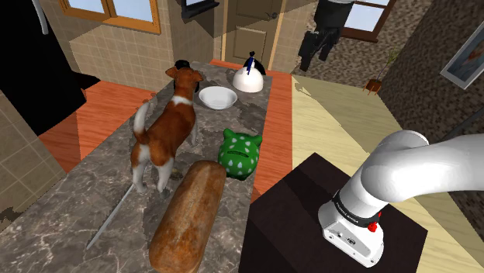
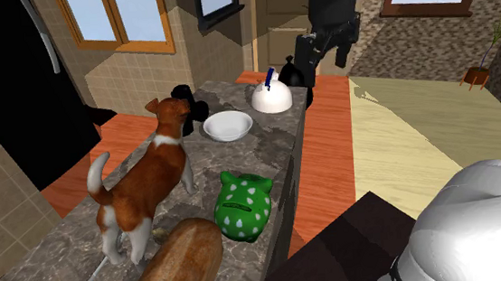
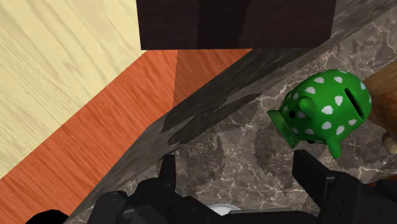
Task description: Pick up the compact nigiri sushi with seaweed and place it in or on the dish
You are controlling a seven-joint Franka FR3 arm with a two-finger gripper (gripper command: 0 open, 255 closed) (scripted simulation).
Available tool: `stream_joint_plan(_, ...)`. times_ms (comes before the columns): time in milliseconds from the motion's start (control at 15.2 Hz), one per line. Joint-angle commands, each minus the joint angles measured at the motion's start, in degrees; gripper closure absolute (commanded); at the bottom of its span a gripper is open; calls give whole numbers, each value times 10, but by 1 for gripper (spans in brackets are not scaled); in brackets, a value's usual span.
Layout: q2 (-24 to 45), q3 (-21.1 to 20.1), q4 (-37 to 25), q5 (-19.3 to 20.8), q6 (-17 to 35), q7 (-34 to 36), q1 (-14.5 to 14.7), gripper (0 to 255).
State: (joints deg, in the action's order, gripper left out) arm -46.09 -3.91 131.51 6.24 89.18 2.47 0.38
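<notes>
The sushi (image 1: 182, 63) is a small brownish lump on the near part of the marble counter, just by the dog figure's feet; the second exterior view shows the sushi (image 2: 182, 94) next to the bread loaf. The dish, a white bowl (image 1: 217, 97), sits farther away, between the dog and a kettle; it appears as the bowl (image 2: 228, 125) in the second exterior view. My black gripper (image 1: 313, 56) hangs high above the counter's far end, well above bowl and sushi. In the wrist view the gripper (image 3: 238, 175) is open, fingers apart, holding nothing.
A brown-and-white dog figure (image 1: 167, 128) stands mid-counter beside a green spotted piggy bank (image 1: 239, 152). A long bread loaf (image 1: 188, 213) lies nearest, a knife (image 1: 112, 217) next to it. A white kettle (image 1: 249, 77) stands past the bowl. The dark stand (image 1: 326, 209) is beside the counter edge.
</notes>
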Motion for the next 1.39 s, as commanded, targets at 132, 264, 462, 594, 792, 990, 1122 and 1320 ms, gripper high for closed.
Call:
stream_joint_plan(132, 8, -13, 21, -13, 28, 16, 7, 0)
stream_joint_plan(264, 19, -26, 40, -26, 57, 31, 15, 0)
stream_joint_plan(462, 40, -47, 64, -44, 102, 54, 26, 0)
stream_joint_plan(594, 58, -62, 77, -56, 133, 68, 33, 0)
stream_joint_plan(792, 91, -85, 91, -71, 180, 90, 43, 0)
stream_joint_plan(990, 129, -108, 99, -84, 228, 112, 52, 0)
stream_joint_plan(1122, 158, -124, 101, -91, 260, 127, 57, 0)
stream_joint_plan(1320, 206, -148, 98, -96, 307, 150, 63, 0)
